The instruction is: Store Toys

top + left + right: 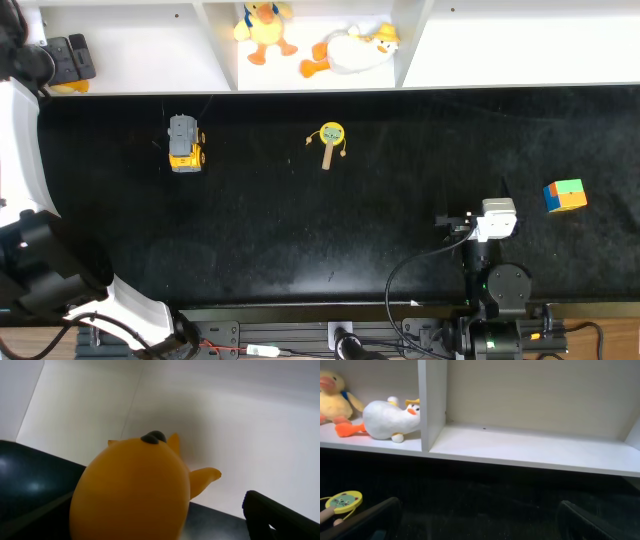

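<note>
My left gripper [66, 58] is inside the left compartment of the white shelf [215, 60]. A round orange toy [132, 495] sits between its fingers, and a gap shows between the toy and one finger [280, 515]. My right gripper [480, 522] stands open and empty well above the black mat, near the front right [490, 220]. A yellow toy truck [184, 143], a small rattle drum [330, 135] and a coloured cube [565, 196] lie on the mat. A yellow plush duck [264, 25] and a white plush duck [352, 50] rest in the middle compartment.
The shelf's right compartment [530, 445] faces my right gripper with a bare white floor. A divider wall [432, 405] separates it from the white duck [390, 419] and yellow duck [332, 400]. The rattle drum [342, 502] lies off to one side on the mat.
</note>
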